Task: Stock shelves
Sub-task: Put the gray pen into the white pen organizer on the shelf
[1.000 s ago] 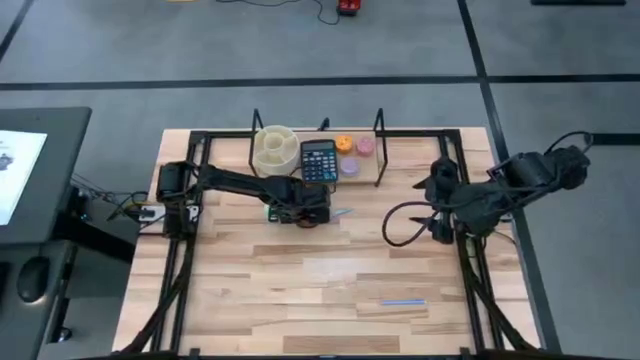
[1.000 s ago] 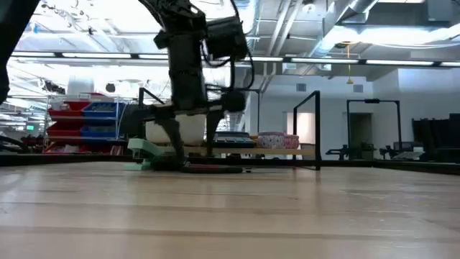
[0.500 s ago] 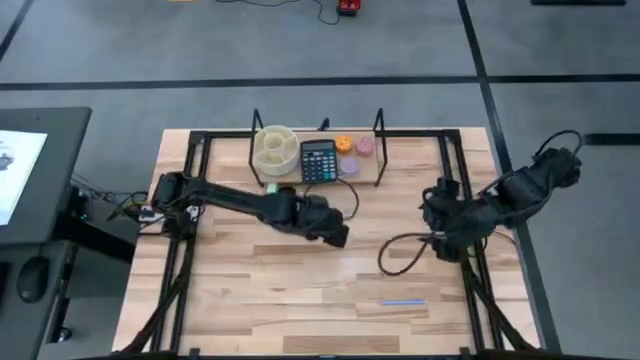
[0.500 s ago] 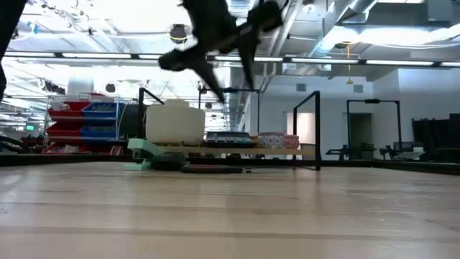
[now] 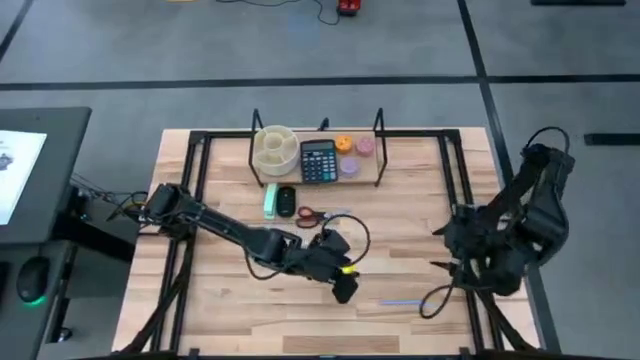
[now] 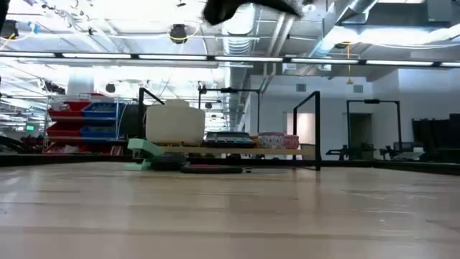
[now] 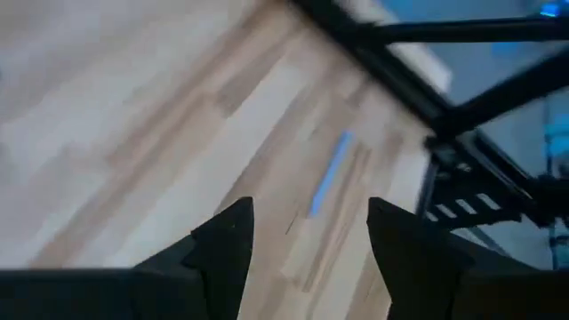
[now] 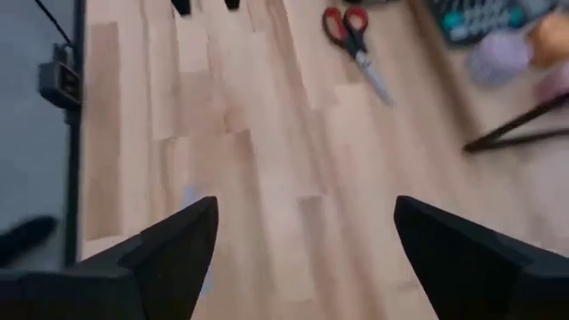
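Observation:
The shelves [image 5: 318, 165] stand at the table's far middle and carry a cream round container [image 5: 273, 147], a calculator [image 5: 319, 160] and three small rolls [image 5: 352, 152]. In front of the rack, a green stapler [image 5: 270, 201], a small black item [image 5: 287, 201] and red-handled scissors [image 5: 315, 215] lie on the table. A blue pen [image 5: 400, 302] lies near the front edge. My left gripper [image 5: 345, 288] hangs open above the table, just left of the pen [image 7: 327, 173]. My right gripper [image 5: 445, 250] stands open at the right side, holding nothing.
Black frame rails [image 5: 462, 200] run along the table's left and right sides. A looped cable [image 5: 432, 297] hangs from my right arm near the pen. Bare wood lies between the scissors [image 8: 356, 40] and the front edge.
My left gripper has risen from the table just in front of the shelves and swung toward the near edge and the right, ending beside the blue pen. The stapler, black item and scissors stay where it was. My right arm has moved toward the near edge.

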Motion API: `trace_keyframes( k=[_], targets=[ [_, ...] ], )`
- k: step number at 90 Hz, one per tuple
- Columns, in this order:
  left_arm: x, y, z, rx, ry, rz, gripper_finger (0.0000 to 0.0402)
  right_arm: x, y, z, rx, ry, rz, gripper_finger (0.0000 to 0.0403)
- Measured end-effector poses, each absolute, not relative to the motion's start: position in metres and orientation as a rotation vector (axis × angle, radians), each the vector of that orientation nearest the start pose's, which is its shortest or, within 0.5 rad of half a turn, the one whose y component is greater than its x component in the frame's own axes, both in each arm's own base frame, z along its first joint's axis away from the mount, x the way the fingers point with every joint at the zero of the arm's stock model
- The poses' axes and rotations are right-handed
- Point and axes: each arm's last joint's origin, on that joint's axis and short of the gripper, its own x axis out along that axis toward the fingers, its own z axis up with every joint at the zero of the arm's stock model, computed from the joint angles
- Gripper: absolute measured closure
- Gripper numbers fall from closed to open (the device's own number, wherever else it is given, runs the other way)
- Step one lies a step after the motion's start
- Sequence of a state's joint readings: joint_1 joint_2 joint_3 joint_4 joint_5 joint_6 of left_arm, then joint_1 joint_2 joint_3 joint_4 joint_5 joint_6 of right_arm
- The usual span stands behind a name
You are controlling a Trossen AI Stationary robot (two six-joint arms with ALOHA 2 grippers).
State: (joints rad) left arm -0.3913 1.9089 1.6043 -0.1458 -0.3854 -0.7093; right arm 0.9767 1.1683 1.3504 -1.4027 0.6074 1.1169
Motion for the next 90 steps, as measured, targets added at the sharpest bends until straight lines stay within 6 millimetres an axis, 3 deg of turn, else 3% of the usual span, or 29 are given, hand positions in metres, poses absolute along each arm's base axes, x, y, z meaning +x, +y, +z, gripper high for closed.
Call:
trace_keyframes(
  k=[22,45,67,90],
  targets=[
    [0.449,-0.174,0.260,-0.309,0.324,-0.032,0.0205,0.118,0.147,0.368,0.354,0.747,-0.216,0.0084],
    [0.490,-0.187,0.202,-0.096,0.322,-0.081,0.0172,0.126,0.143,0.370,0.428,0.702,-0.269,0.0084],
    [0.520,-0.199,0.148,-0.070,0.366,-0.108,0.0133,0.132,0.139,0.370,0.450,0.690,-0.297,0.0084],
    [0.535,-0.202,0.111,-0.045,0.389,-0.073,0.0163,0.136,0.141,0.369,0.451,0.689,-0.310,0.0084]
  ],
)
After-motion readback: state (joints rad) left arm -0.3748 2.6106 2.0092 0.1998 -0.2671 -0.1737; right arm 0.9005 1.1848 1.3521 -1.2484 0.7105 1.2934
